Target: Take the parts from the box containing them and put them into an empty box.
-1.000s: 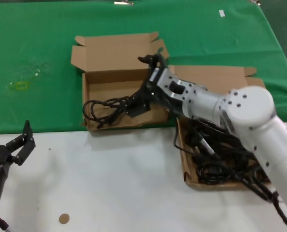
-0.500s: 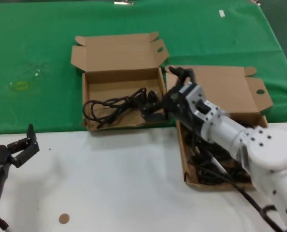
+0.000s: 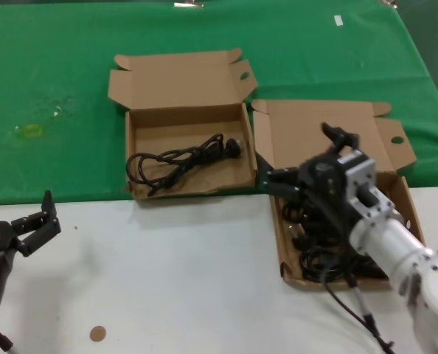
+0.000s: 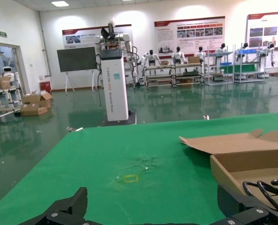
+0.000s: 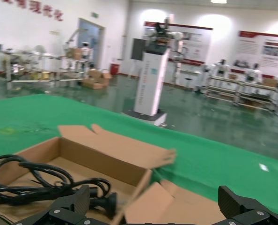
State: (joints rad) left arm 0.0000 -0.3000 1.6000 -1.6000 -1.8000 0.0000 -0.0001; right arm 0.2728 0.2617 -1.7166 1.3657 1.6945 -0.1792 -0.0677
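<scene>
The box containing the parts (image 3: 279, 240) lies at the right, full of tangled black cables (image 3: 316, 259). My right gripper (image 3: 297, 155) hovers over its far-left part, open, with nothing between its fingers. The other box (image 3: 167, 134) sits to the left on the green cloth, with one black cable (image 3: 183, 158) lying loose in it. The right wrist view shows that box (image 5: 108, 165) and its cable (image 5: 36, 183) ahead of the open right gripper (image 5: 153, 212). My left gripper (image 3: 36, 223) rests open at the near left, and in its own view the left gripper (image 4: 153, 216) frames bare cloth.
A green cloth (image 3: 57, 59) covers the far part of the table and a white surface (image 3: 175, 273) the near part. Both box lids stand open toward the far side. A yellow mark (image 3: 31, 131) lies on the cloth at left, and a small brown disc (image 3: 96, 333) on the white part.
My right gripper drew back rightward from the left box to above the right box. The left arm has hardly moved.
</scene>
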